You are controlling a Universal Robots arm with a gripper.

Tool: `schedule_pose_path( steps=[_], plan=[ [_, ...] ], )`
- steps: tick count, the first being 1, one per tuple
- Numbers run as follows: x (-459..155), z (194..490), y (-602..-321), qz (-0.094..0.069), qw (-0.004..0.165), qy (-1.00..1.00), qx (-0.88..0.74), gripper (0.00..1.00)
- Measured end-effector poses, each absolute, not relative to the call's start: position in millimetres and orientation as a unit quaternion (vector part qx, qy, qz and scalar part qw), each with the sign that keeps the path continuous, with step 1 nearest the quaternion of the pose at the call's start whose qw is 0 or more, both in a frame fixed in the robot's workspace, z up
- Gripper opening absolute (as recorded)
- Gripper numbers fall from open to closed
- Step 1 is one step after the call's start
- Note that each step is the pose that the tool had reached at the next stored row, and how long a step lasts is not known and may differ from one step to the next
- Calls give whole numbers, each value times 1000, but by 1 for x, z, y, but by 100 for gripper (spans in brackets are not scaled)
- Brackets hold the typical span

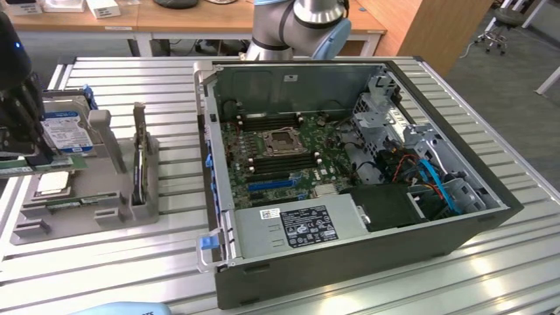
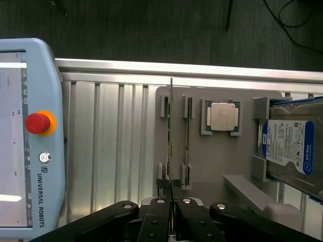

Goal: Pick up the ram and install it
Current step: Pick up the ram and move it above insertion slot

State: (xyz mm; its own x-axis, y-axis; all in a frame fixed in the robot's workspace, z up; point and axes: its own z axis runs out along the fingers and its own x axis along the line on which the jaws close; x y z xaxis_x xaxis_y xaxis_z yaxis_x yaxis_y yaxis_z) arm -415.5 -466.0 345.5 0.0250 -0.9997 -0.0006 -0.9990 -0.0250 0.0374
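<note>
Ram (image 2: pixel 171 131) seen edge-on, clamped between closed gripper (image 2: pixel 172 195) jaws, over tray (image 2: pixel 222 166). Judged light, stiff, thin, fragile. Flat faces to be pinched gently, contact edge left untouched.

Open PC case (image 1: pixel 350 216) is seen on slatted table (image 1: pixel 131 262); ram (image 1: pixel 52 165) is gripped by gripper (image 1: pixel 16 159) above gray tray (image 1: pixel 114 172) w/ HDD (image 1: pixel 65 128), CPU (image 1: pixel 52 184).

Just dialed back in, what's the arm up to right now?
The gripper is shut on the ram, a thin green stick seen edge-on, at the grey tray that also holds a processor and a hard drive. Another stick stands in the next slot. The ram has not reached the open computer case on the table.
</note>
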Motion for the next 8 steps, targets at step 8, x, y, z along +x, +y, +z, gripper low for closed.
schedule_pose_path(
  steps=[8],
  plan=[
    [-416,365,-466,-13,13,-698,716,11]
  ],
)
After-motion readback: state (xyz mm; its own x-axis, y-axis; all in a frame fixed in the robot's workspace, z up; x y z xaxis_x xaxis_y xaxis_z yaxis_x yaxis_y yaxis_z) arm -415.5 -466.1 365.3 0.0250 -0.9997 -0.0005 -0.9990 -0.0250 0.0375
